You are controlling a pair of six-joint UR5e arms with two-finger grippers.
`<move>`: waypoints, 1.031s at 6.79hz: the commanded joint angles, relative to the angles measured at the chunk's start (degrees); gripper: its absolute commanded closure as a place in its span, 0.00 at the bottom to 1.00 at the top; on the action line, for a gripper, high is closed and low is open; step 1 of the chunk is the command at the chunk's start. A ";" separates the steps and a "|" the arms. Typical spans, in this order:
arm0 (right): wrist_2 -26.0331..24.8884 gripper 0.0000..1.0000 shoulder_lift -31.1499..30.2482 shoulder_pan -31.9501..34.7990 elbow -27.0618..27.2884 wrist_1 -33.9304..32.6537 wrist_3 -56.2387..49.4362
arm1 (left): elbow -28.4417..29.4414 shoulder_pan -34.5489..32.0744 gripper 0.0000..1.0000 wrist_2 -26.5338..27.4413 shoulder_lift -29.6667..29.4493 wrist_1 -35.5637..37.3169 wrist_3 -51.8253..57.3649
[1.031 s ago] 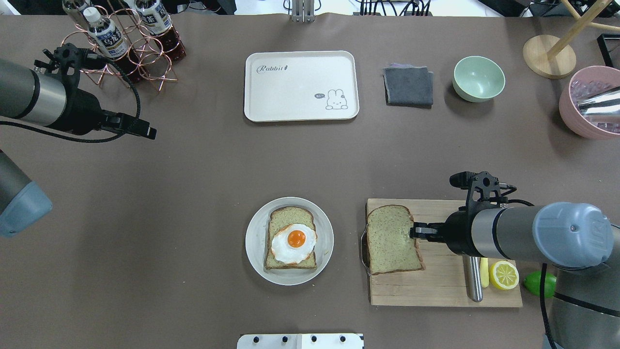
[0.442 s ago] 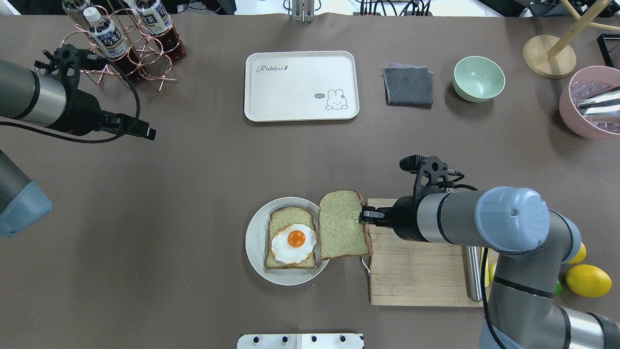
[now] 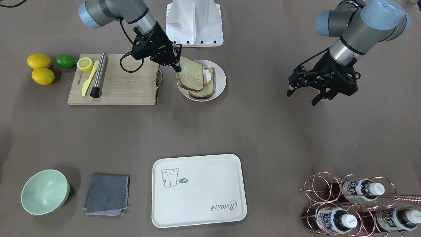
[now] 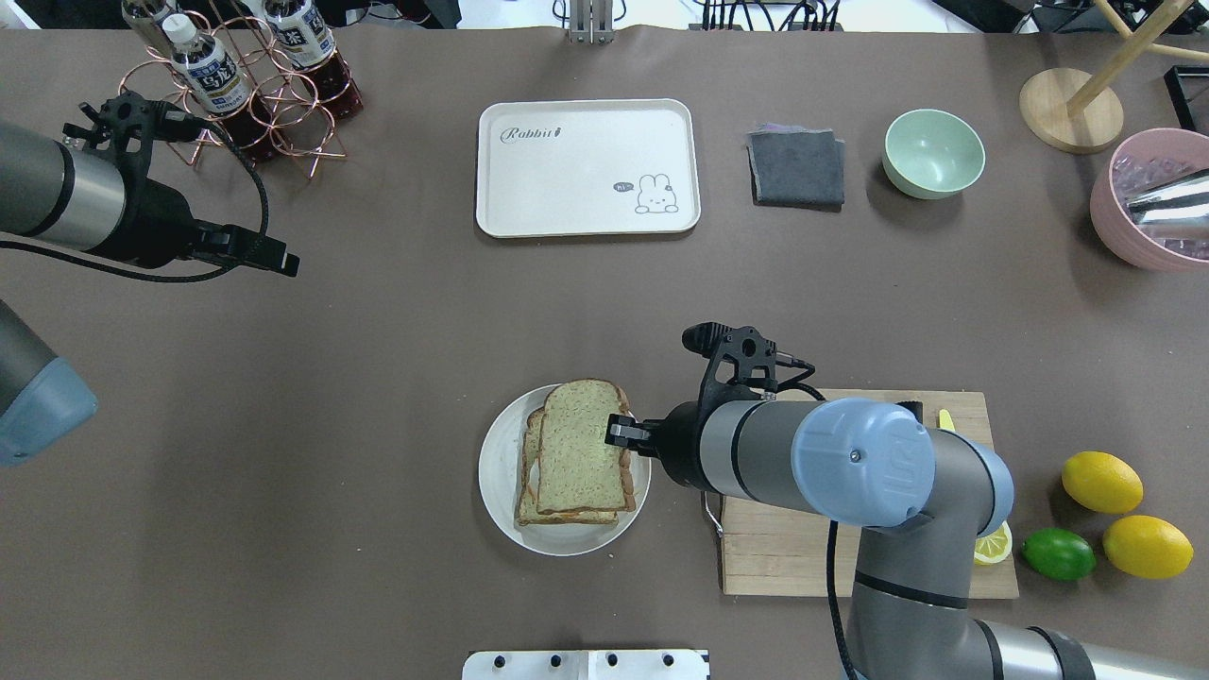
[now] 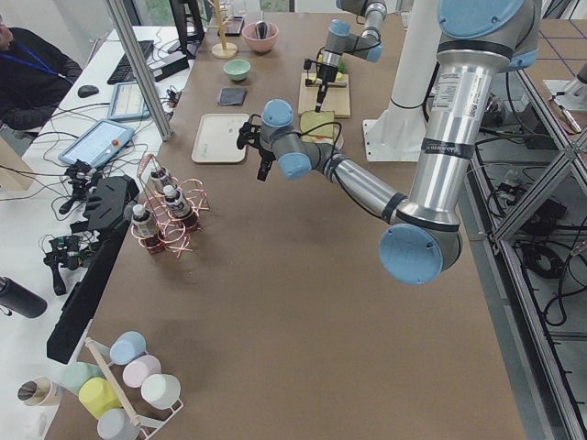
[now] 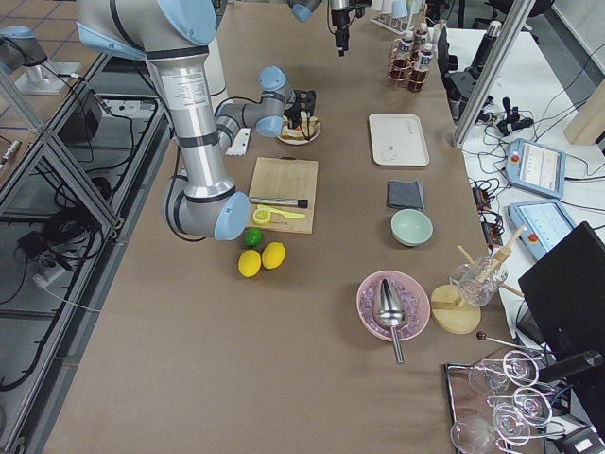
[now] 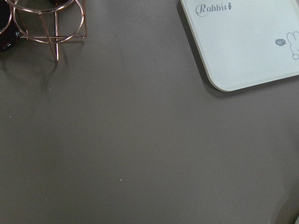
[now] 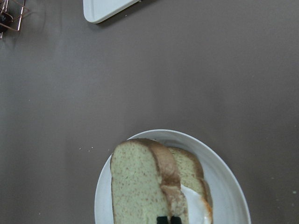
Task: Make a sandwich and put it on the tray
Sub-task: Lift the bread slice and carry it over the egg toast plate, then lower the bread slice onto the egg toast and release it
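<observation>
My right gripper [image 4: 619, 432] is shut on the right edge of a speckled bread slice [image 4: 581, 449] and holds it tilted over the round white plate [image 4: 496, 472]. Beneath it lie the second slice [image 4: 526, 465] and the fried egg [image 8: 194, 205], whose white edge peeks out in the right wrist view; the yolk is hidden. The front view shows the held slice [image 3: 190, 75] hovering above the stack. The cream tray [image 4: 586, 165] sits at the far middle of the table with nothing on it. My left gripper [image 3: 302, 98] is open and empty, hovering over bare table at the left.
A wooden cutting board [image 4: 784, 557] with a knife, a metal rod and a half lemon lies right of the plate. Lemons [image 4: 1100, 482] and a lime lie further right. A bottle rack [image 4: 236, 85], a grey cloth [image 4: 796, 168], a green bowl [image 4: 933, 151] and a pink bowl [image 4: 1148, 203] stand along the far side.
My right gripper carried the bread slice left from the cutting board to over the plate, where it now covers the egg. The left arm barely moved.
</observation>
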 commanded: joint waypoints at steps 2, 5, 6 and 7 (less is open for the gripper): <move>-1.73 1.00 2.12 -1.83 -2.43 -0.39 0.47 | 0.00 0.00 0.02 0.09 0.04 0.00 -0.27; -2.25 1.00 3.00 -1.92 -4.02 -0.39 0.38 | 0.00 0.00 0.02 0.09 0.04 0.00 -0.27; -2.26 1.00 2.83 -1.92 -4.11 -0.39 0.03 | 0.00 0.00 0.02 0.09 0.04 0.00 -0.27; -2.26 1.00 2.39 -1.92 -4.63 -0.39 -0.23 | -0.08 0.00 0.02 0.09 0.04 -0.09 -0.27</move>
